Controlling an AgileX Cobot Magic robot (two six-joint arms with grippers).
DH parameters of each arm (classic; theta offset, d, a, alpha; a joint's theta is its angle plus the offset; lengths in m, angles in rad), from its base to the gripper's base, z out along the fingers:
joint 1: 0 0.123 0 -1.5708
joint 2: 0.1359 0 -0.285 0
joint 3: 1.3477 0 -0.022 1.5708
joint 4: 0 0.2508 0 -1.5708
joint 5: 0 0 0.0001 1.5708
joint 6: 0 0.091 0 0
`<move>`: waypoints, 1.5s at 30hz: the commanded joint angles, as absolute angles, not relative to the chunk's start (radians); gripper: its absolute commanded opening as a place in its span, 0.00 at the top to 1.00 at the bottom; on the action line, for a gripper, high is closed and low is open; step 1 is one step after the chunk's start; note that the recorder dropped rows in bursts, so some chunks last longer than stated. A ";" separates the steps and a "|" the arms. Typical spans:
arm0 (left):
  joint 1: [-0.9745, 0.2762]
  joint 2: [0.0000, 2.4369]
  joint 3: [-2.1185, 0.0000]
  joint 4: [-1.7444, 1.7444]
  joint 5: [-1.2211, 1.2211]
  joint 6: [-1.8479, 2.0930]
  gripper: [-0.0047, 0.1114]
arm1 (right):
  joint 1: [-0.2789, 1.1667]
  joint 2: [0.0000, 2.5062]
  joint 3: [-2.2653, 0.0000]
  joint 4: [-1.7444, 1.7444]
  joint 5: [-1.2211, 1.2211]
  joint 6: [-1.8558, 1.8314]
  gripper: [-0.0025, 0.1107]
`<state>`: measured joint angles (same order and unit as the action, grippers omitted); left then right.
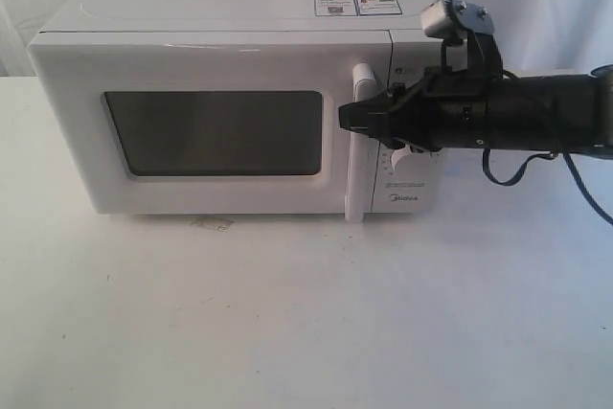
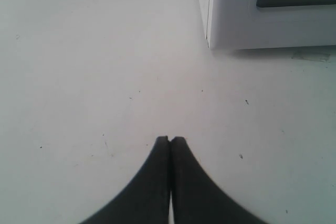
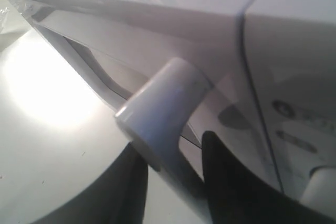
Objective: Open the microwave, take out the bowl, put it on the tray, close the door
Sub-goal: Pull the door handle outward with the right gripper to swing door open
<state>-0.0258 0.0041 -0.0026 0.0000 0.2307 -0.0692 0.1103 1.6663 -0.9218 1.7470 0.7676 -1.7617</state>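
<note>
While the white table (image 1: 287,313) runs bare and pale toward the near edge, a white backdrop closes the room behind it, and a small brownish stain (image 1: 213,224) marks the top just below the microwave (image 1: 77,122). It stands squarely on the table, its door (image 1: 201,64) flush and closed, with stickers (image 1: 357,3) on its roof.

Open table lies in front of it and to both sides. The right gripper (image 1: 343,117) reaches in level from the right, its two fingers (image 3: 231,182) straddling the vertical handle (image 1: 359,155) near its upper end — whether they actually pinch it or merely flank it I cannot tell. The left gripper (image 2: 169,140) is clenched, fingertips pressed together on nothing, above bare table near the microwave's lower front corner on the side away from the handle.

The window (image 1: 215,133) is too dark to show the inside. The right arm covers most of the control panel (image 1: 407,200) — only the Midea mark below reads clearly. A cable (image 1: 584,189) trails off the frame's right side.
</note>
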 commanded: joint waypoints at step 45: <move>-0.024 0.000 0.000 0.000 0.233 -0.070 0.96 | 0.169 1.686 -0.888 1.630 1.221 -1.891 0.98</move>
